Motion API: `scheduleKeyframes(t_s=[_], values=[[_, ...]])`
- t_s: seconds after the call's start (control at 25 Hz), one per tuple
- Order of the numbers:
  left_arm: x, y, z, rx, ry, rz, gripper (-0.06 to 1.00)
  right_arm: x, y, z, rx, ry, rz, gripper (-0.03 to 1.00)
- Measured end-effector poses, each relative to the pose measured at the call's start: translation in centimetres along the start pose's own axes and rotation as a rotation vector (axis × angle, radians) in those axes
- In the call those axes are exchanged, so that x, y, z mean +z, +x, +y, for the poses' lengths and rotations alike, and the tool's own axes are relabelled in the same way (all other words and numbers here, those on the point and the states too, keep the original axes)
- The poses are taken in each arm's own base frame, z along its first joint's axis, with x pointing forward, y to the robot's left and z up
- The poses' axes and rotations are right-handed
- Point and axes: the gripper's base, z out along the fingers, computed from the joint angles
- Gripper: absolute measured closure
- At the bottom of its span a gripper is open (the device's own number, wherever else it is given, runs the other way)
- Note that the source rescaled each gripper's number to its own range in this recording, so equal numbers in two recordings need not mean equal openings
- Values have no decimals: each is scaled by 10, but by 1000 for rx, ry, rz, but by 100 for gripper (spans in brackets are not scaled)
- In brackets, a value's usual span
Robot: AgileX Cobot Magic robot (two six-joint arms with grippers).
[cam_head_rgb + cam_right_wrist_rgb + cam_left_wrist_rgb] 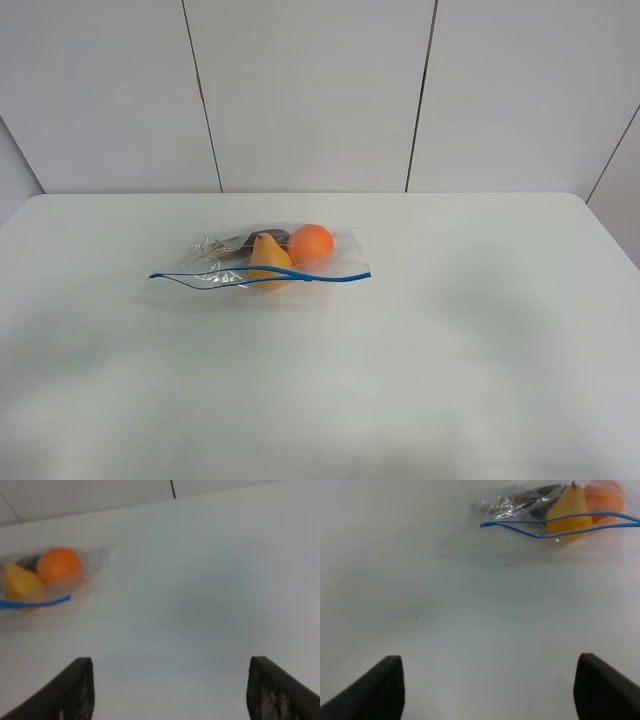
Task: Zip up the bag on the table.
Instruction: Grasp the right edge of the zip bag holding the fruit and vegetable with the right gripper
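The clear bag (262,258) lies a little left of the middle of the white table (480,330), with an orange fruit, a yellow pear and a dark item inside. Its blue zipper strip (255,275) faces the near edge, and its two sides gape apart toward the left end. In the left wrist view the bag (555,507) lies well beyond my left gripper (490,690), whose dark fingers (375,690) stand wide apart and hold nothing. My right gripper (170,690) is open too, with the bag (45,582) far off to one side. Neither arm shows in the exterior view.
A pale panelled wall (320,90) rises behind the table's far edge. Bare white tabletop surrounds the bag on every side.
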Motion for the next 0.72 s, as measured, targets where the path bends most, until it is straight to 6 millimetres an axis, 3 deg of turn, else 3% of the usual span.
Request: scheduleKeyframes(t_s=[0.16,0.44,0.72], values=[[0,0,0,0,0,0,-6,25,-28,5,36,-33,55,2],[0,0,0,2,-1,0,-6,90,-61,15,147,-145,210,2],[0,0,0,2,-1,0,-6,161,-52,16,292,-208,383,2]])
